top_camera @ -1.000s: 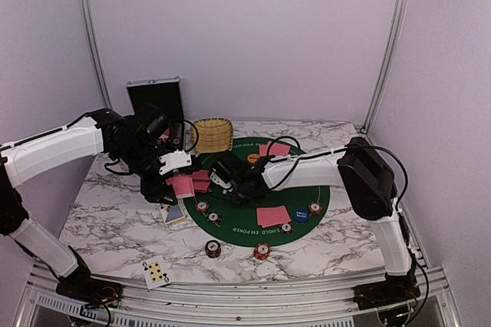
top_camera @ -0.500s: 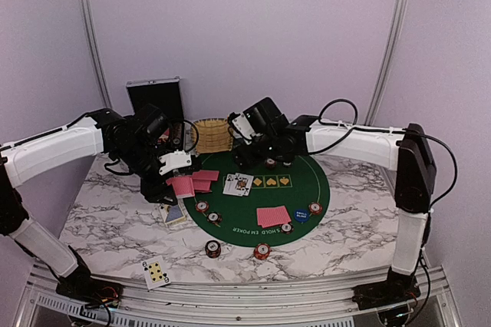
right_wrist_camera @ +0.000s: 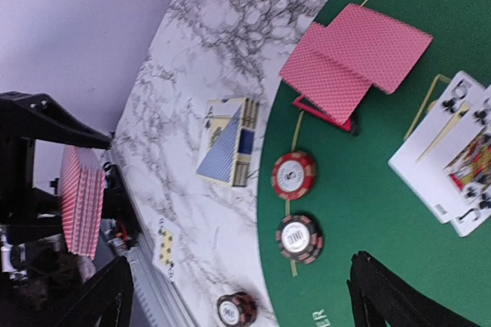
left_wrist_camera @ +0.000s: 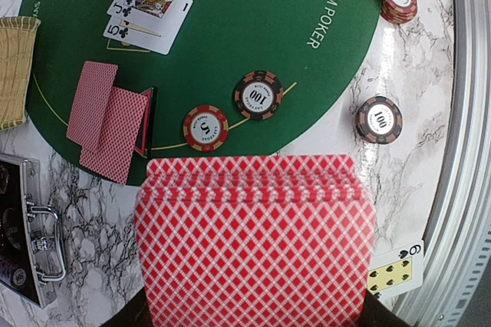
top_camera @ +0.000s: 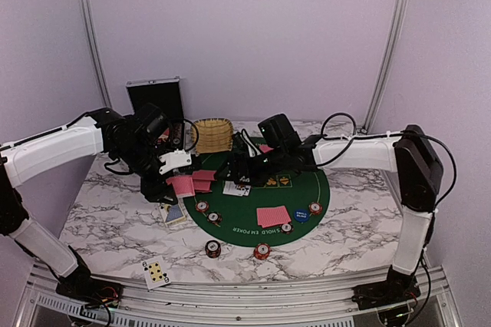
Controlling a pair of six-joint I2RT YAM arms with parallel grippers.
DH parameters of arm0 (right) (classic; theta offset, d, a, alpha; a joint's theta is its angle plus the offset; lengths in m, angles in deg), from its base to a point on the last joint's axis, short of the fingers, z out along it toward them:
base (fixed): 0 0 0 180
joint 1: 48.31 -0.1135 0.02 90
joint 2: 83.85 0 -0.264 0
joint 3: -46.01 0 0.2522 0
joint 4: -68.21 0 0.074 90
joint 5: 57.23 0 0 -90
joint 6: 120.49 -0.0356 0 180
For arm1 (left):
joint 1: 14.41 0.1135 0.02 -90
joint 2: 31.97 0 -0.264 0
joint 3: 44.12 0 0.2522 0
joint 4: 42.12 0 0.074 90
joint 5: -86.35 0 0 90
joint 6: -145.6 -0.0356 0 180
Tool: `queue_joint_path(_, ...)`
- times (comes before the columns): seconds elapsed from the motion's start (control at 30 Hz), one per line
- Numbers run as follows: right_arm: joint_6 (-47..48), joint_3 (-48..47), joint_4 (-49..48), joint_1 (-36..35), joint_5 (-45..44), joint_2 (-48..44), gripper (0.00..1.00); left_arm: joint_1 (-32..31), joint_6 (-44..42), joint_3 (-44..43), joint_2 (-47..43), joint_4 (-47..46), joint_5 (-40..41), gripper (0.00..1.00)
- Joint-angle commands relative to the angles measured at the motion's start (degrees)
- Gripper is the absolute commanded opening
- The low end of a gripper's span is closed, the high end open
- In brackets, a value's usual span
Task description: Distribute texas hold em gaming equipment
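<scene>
Having risen from low over the middle of the mat, the right gripper [top_camera: 236,167] now hangs over the left middle of the green mat [top_camera: 311,189]. Its jaws are spread wide with nothing between them, just above two face-up cards [top_camera: 236,187], a jack of clubs overlapping a five. Left of those lies a face-down pair [top_camera: 201,180] with a dark marker [left_wrist_camera: 146,123] poking out under one edge, and nearer sit two chips [left_wrist_camera: 258,95] side by side on the mat's yellow line. The left gripper [top_camera: 170,172] has not shifted: it is clamped on the deck [left_wrist_camera: 253,242], red backs slightly fanned, held above the counter [top_camera: 107,212] at the mat's left rim. Just near of it a blue-and-cream item [top_camera: 175,213], card or box I cannot tell, rests on the marble. Two chip stacks [top_camera: 212,248] stand just off the mat's near rim, and a six of spades [top_camera: 156,272] lies face up at the near edge. Another pair [top_camera: 273,216] of face-down cards and a blue disc [top_camera: 301,214] lie on the mat's near right. A black case [top_camera: 156,98] stands open at the far left.
</scene>
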State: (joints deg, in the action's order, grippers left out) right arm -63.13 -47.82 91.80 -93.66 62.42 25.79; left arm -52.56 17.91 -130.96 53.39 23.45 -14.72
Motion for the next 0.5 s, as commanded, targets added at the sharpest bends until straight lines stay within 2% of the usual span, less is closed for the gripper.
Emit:
queue_joint_path(0.0,-19.3,5.0,-23.0,-0.4,14.4,0.4,0.96,0.1,0.1,-1.6,-0.3,0.5,-0.3,0.03)
queue_joint_path(0.47,-27.2,2.1,-31.9,-5.3,18.1,6.3,0.95,0.0,0.3,-1.9,0.1,-0.1,-0.3,0.03)
